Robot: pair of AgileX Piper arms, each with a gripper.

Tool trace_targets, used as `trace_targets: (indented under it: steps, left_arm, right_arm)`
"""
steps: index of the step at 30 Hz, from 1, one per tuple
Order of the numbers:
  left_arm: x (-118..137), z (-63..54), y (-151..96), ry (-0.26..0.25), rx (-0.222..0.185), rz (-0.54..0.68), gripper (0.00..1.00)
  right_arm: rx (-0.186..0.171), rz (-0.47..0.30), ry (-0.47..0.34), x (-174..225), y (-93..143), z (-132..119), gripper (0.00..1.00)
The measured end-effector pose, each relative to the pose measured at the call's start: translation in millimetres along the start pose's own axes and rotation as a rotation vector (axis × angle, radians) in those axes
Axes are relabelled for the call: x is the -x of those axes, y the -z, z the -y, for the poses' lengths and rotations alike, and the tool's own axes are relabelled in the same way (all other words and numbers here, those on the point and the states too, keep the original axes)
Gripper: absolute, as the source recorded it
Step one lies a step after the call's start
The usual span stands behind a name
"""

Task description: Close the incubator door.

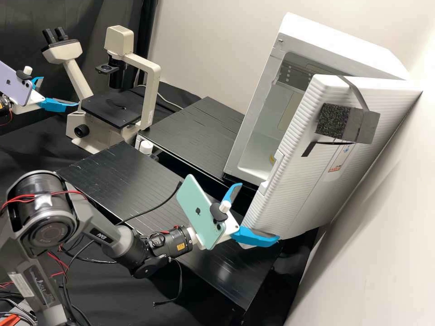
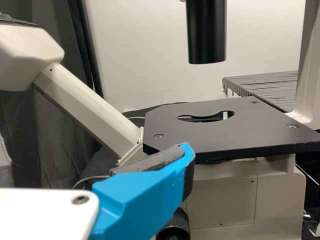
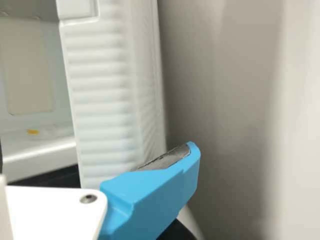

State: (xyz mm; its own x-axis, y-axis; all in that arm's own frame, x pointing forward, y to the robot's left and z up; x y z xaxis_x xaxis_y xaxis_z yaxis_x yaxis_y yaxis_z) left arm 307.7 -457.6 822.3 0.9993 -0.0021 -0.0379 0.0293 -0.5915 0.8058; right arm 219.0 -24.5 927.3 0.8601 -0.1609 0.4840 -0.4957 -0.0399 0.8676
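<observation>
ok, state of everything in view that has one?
door: open, incubator interior visible
right fingers: open, at the door's free edge, contact unclear
left fingers: open, beside the microscope
microscope: upright

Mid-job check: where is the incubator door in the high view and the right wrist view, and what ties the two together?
High view: the door stands open, picture right, beyond the right gripper.
Right wrist view: the ribbed door between the incubator's interior and the wall.
Shared landmark: the yellow mark inside the incubator.
</observation>
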Motion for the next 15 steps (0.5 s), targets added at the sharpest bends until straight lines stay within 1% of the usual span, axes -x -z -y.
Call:
trace_targets:
  steps: [4, 6, 10, 14, 15]
  left_arm:
    - [0, 0.0, 0, 0.0, 0.0, 0.0, 1.0]
    - [0, 0.0, 0, 0.0, 0.0, 0.0, 1.0]
    - [0, 0.0, 0, 0.0, 0.0, 0.0, 1.0]
    - [0, 0.0, 0, 0.0, 0.0, 0.0, 1.0]
    - [0, 0.0, 0, 0.0, 0.0, 0.0, 1.0]
  right_arm:
    - [-0.048, -0.068, 0.047, 2, 14, 6, 1.0]
    - [-0.062, -0.116, 0.097, 4, 23, 14, 1.0]
    - [-0.066, -0.206, 0.175, 4, 42, 28, 1.0]
    - [-0.072, -0.298, 0.23, 1, 62, 38, 1.0]
    - [-0.072, -0.307, 0.237, 1, 64, 40, 1.0]
